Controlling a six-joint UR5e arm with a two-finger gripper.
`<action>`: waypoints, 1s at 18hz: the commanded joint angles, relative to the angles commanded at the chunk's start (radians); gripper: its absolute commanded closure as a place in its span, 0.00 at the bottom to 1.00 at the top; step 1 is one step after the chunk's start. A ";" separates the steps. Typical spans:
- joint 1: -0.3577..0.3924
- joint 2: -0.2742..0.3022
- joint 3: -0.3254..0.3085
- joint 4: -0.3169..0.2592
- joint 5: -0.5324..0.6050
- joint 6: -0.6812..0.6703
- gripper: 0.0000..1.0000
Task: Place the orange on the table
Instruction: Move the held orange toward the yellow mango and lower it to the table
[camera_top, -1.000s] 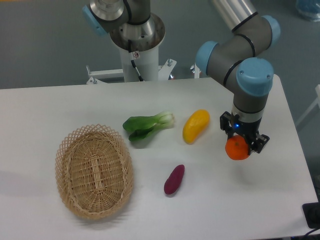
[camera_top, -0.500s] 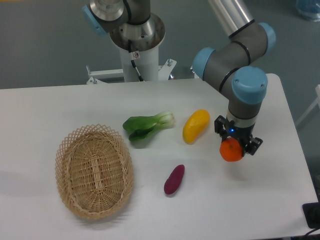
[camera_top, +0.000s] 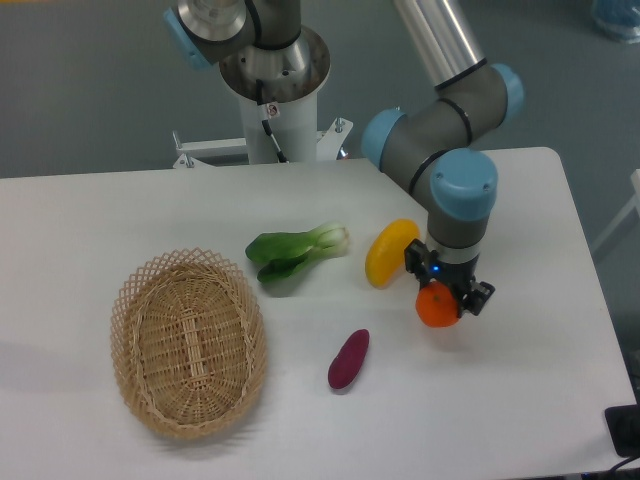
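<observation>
The orange (camera_top: 436, 308) is a small round bright-orange fruit held between the fingers of my gripper (camera_top: 441, 301), which is shut on it. It hangs low over the white table (camera_top: 520, 400), right of centre; I cannot tell whether it touches the surface. The gripper points straight down and its body hides the top of the orange. The yellow mango-like fruit (camera_top: 390, 251) lies just left of the gripper, close to it.
A purple sweet potato (camera_top: 348, 359) lies left and in front of the orange. A green bok choy (camera_top: 295, 252) lies left of the yellow fruit. An oval wicker basket (camera_top: 188, 341) stands at the left. The arm's base (camera_top: 270, 70) is at the back.
The gripper has carried the orange to the left and a little lower, closer to the yellow fruit. The other things have not moved.
</observation>
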 joint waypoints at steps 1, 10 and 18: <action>-0.008 0.000 -0.008 0.002 0.000 0.000 0.64; -0.014 -0.009 -0.009 0.003 0.000 0.000 0.24; -0.014 -0.008 0.000 0.003 -0.002 -0.003 0.00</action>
